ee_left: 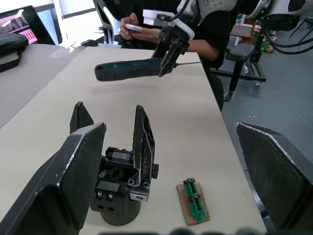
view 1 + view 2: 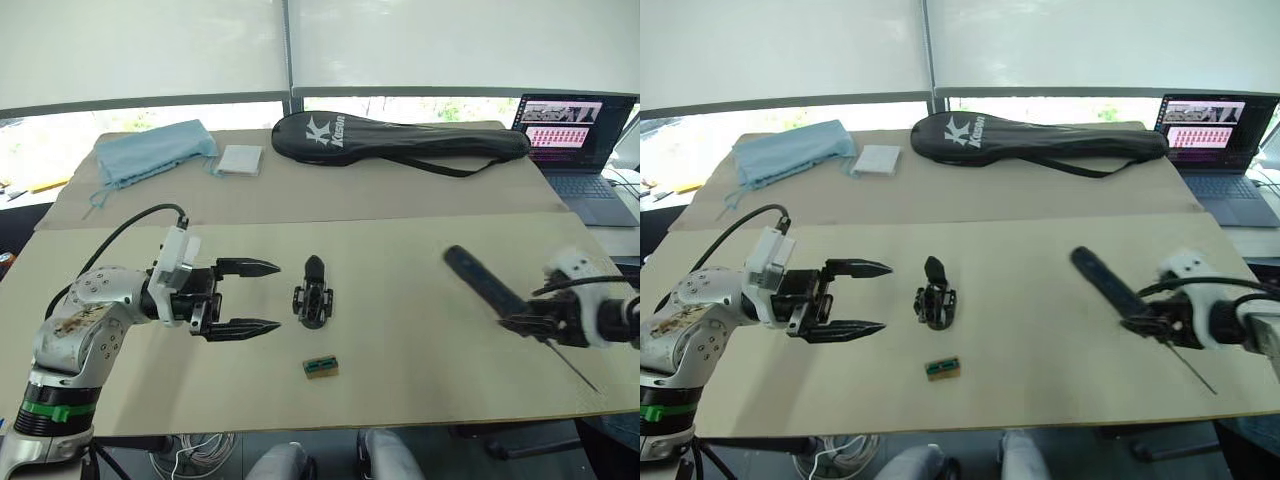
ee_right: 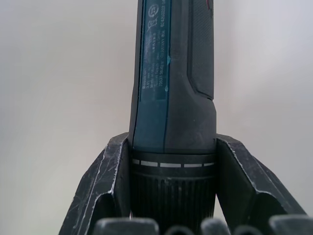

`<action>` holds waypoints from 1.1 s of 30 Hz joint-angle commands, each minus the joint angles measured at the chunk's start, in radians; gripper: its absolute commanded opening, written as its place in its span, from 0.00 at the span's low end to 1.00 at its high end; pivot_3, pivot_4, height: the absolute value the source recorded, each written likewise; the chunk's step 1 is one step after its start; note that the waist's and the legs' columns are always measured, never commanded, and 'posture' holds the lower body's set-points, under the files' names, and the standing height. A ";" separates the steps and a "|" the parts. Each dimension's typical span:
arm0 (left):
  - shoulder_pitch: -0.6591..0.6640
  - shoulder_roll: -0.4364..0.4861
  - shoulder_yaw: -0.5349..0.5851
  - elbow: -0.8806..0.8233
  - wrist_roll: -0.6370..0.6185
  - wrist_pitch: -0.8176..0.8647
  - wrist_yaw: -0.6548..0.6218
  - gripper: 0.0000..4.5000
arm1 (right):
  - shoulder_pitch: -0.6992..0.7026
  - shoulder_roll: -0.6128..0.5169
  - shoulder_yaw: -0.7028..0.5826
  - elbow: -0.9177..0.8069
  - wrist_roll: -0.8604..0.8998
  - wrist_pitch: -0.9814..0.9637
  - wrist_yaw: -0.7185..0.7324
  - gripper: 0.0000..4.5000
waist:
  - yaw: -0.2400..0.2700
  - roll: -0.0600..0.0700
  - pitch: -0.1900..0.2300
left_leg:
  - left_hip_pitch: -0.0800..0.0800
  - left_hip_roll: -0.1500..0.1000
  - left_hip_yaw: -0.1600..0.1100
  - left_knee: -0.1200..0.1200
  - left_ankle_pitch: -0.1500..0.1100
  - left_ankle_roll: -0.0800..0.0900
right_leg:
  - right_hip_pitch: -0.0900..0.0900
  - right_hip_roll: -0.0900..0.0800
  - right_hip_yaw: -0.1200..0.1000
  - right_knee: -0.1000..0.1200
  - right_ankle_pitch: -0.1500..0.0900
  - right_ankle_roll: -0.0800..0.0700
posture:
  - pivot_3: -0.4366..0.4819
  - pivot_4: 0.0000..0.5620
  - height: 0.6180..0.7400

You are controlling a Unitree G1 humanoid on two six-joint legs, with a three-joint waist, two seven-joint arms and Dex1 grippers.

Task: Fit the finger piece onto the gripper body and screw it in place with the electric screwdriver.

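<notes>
You have the gripper body (image 2: 312,300) standing upright mid-table, its two black fingers pointing up. Your dark electric screwdriver (image 2: 486,285) sits tilted above the table's right edge, thin bit toward the front.

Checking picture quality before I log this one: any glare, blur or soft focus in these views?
Head views: daylight glares through the strip below the blinds; tabletop evenly lit, faint shadows.
Left wrist view: the left gripper looms soft at the edges; the gripper body is sharp.
Right wrist view: the electric screwdriver label is sharp.
</notes>
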 commanded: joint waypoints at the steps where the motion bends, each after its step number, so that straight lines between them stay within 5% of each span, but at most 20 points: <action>1: 0.040 0.019 0.038 0.001 0.019 -0.047 -0.015 1.00 | -0.034 0.035 0.007 -0.187 0.045 0.097 -0.084 0.43 | 0.007 -0.001 0.000 | 0.000 0.000 0.000 0.000 0.000 0.001 | 0.000 0.000 0.000 -0.001 0.000 0.000 | 0.48 0.27 1.00; 17: 0.055 0.021 0.025 -0.002 0.037 -0.069 0.028 1.00 | -0.050 0.143 0.238 -0.201 -0.054 0.050 -0.204 0.43 | 0.016 -0.003 0.001 | -0.005 -0.002 -0.002 0.007 0.000 0.002 | 0.000 -0.001 -0.010 -0.001 0.001 0.001 | 0.48 0.27 1.00; 23: 0.059 0.016 0.015 -0.029 0.027 -0.061 0.032 1.00 | -0.097 0.097 0.247 -0.179 -0.055 0.050 -0.151 0.98 | 0.009 -0.003 0.001 | -0.005 -0.002 -0.002 0.007 0.000 0.002 | 0.000 -0.001 -0.010 -0.001 0.001 0.001 | 0.48 0.27 1.00; 29: 0.076 -0.021 -0.017 -0.055 0.028 -0.061 0.056 1.00 | -0.226 0.024 0.184 -0.226 0.098 0.300 -0.085 0.99 | 0.005 -0.003 0.001 | -0.005 -0.001 -0.003 0.007 0.000 0.003 | 0.000 -0.001 -0.009 -0.002 0.001 0.001 | 0.48 0.27 1.00; 33: 0.079 -0.033 -0.034 -0.051 0.033 -0.070 0.057 1.00 | -0.356 -0.084 0.286 -0.252 0.133 0.385 -0.028 0.99 | 0.005 -0.003 0.001 | -0.005 -0.001 -0.003 0.007 0.000 0.003 | 0.000 -0.001 -0.008 -0.002 0.002 0.001 | 0.48 0.27 1.00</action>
